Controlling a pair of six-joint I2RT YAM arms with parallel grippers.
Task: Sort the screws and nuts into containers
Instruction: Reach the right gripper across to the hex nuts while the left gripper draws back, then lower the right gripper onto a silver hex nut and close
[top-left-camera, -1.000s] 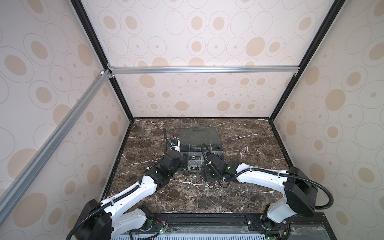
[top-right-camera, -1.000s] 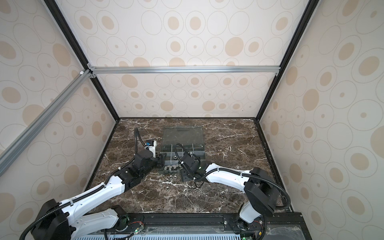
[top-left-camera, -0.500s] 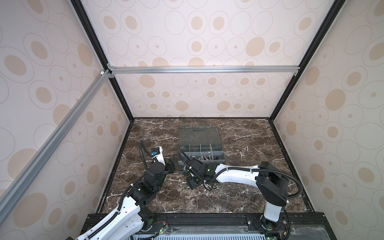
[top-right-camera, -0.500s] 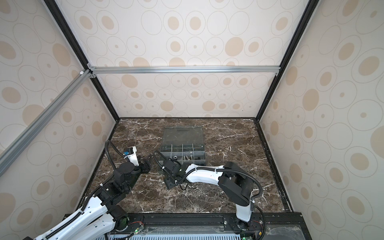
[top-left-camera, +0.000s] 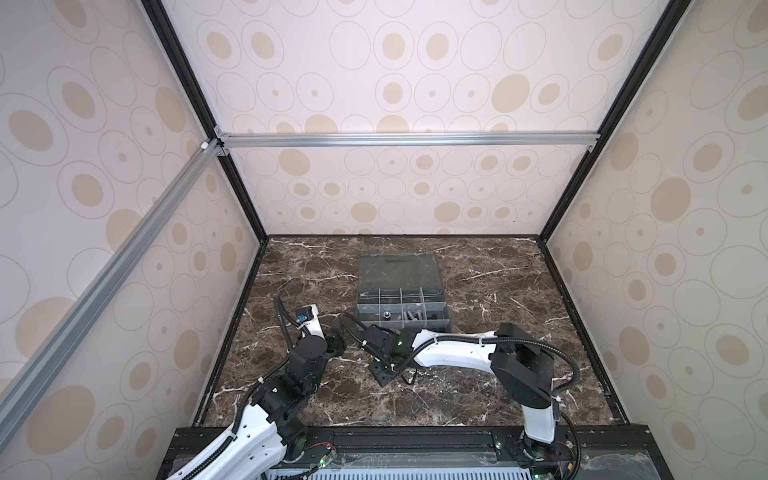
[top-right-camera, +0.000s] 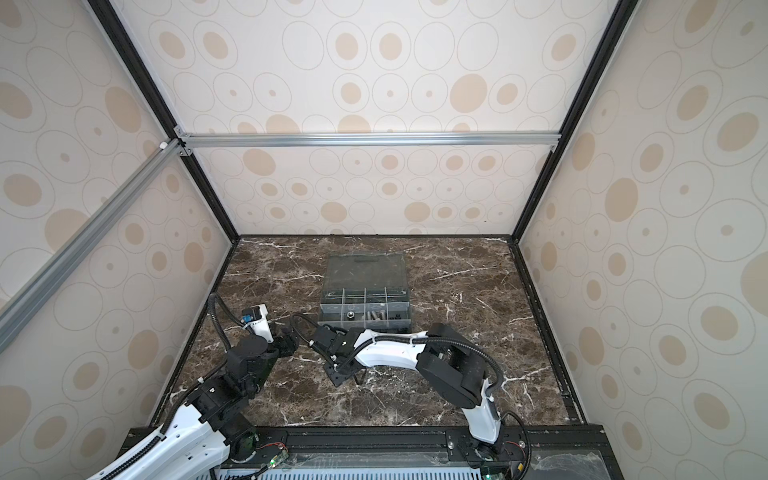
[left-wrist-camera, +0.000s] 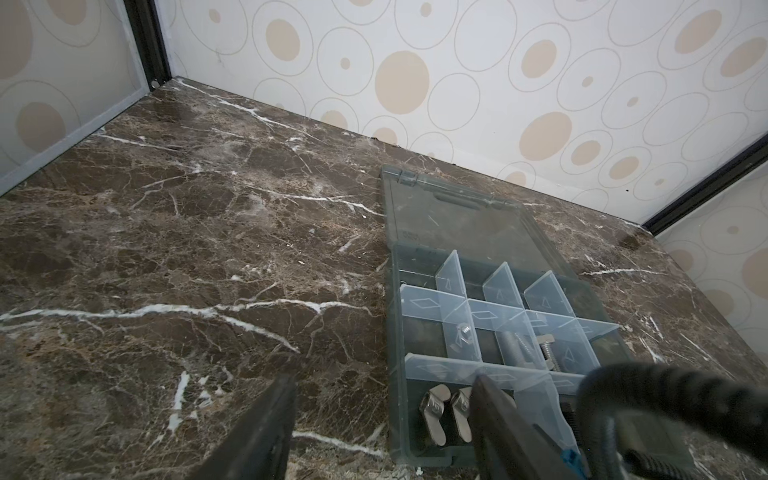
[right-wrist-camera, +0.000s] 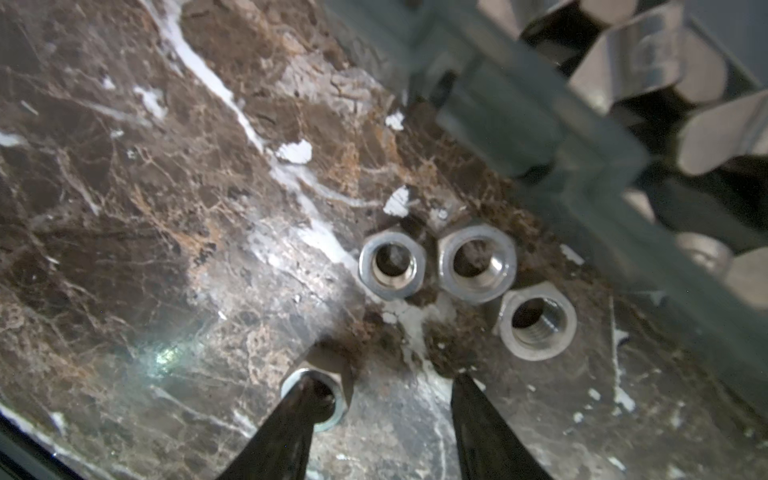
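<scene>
below, right hand (right-wrist-camera: 382, 380) parted, one nut (right-wrist-camera: 337, 409) at a fingertip (right-wrist-camera: 297, 401), three nuts (right-wrist-camera: 478, 264) beyond

Left hand (left-wrist-camera: 382, 380), right hand (right-wrist-camera: 382, 376): jaws apart.

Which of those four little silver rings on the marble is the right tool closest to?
The lone hex nut, apart from the cluster of three; one finger of the right tool overlaps its hole.
</scene>
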